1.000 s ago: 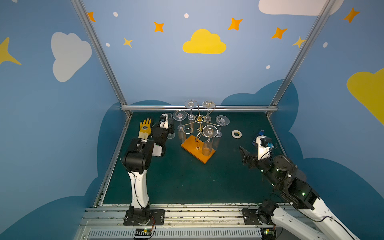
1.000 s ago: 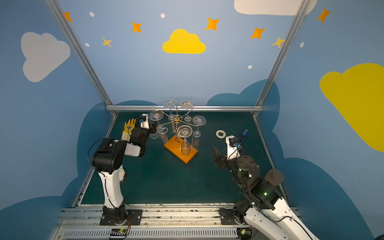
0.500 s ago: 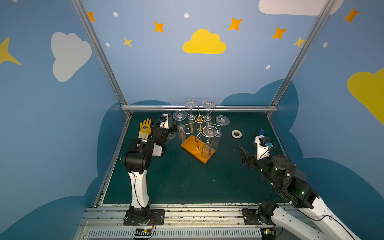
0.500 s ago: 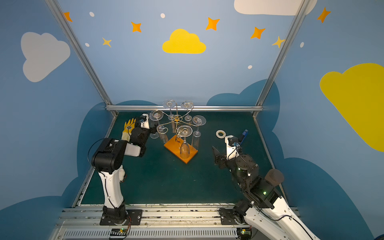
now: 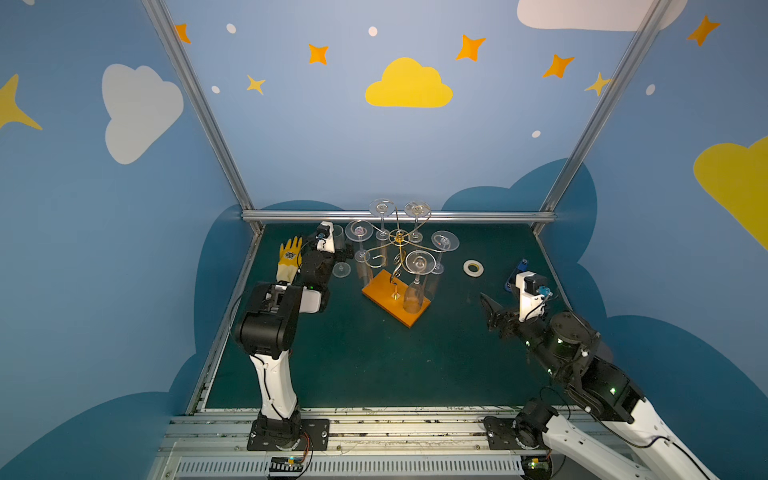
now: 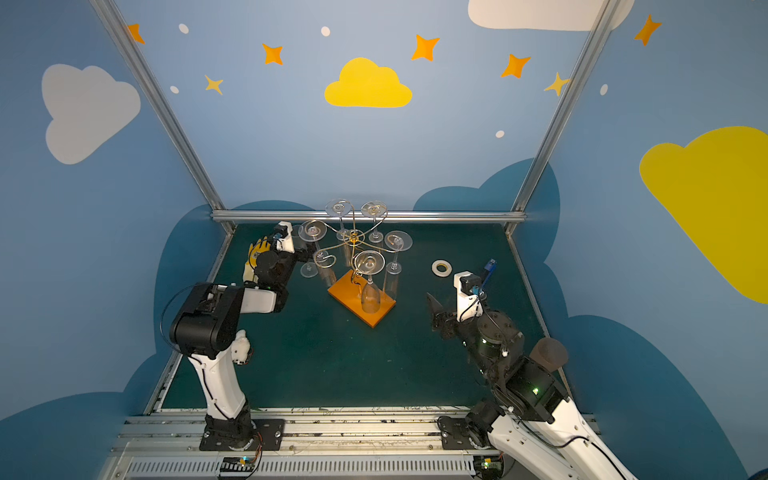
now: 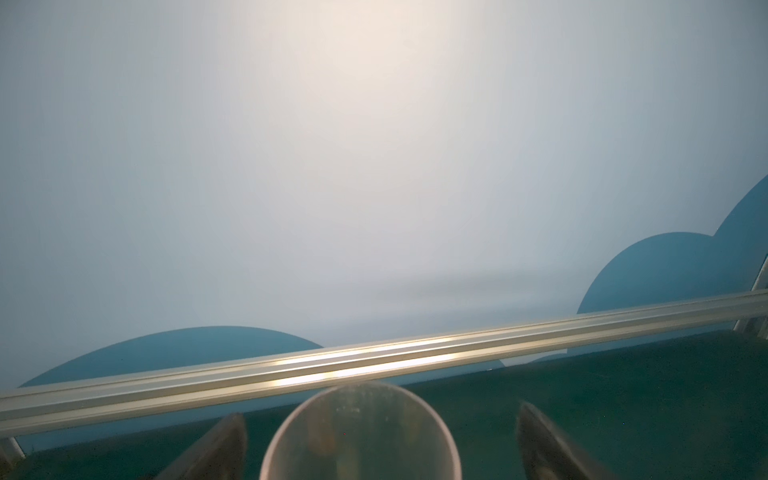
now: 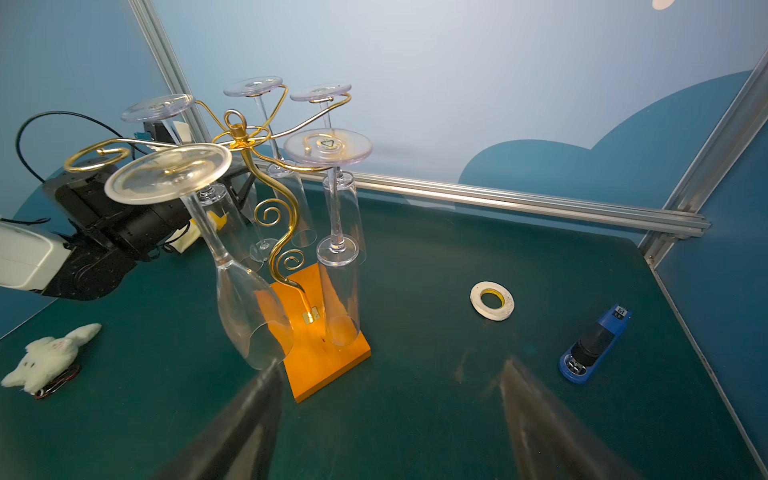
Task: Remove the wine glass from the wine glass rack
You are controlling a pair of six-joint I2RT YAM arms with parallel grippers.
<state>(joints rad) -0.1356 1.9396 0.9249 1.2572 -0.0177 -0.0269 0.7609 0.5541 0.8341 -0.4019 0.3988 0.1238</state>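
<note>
**Wine glass off the rack, upright between the wide-open left gripper**

Seen from above in both top views: a dark green counter [image 5: 374, 365] inside blue walls painted with clouds and stars. Near the middle, toward the back, the wine glass rack [image 5: 380, 289], thin gold wire on a flat orange wooden base. Hanging upside down from its curled arms, five clear glasses [image 5: 413, 295]. One curled arm [image 5: 376, 261] at the front left bare.

Left of the rack, close to the back left corner, the wine glass [image 5: 340, 269], off the rack and upright on its foot on the counter. Around it, the left gripper [image 7: 380, 411], jaws spread wide. In the left wrist view, a dark finger [image 7: 216, 444] on each side of the round rim, with a clear gap to the glass on both sides, so nothing clamped.

On the right side, the right gripper [image 8: 390, 363], raised above the counter and pointing toward the rack, apart from it in both top views. Jaws apart, with only bare counter between them.

Elsewhere on the counter:
- a roll of white tape [image 5: 473, 267], lying flat to the right of the rack
- a blue stapler [image 8: 594, 345], near the right edge
- a yellow glove [image 5: 289, 257], by the left wall beside the left arm
- a small white plush toy [image 8: 45, 357], toward the front left
</note>
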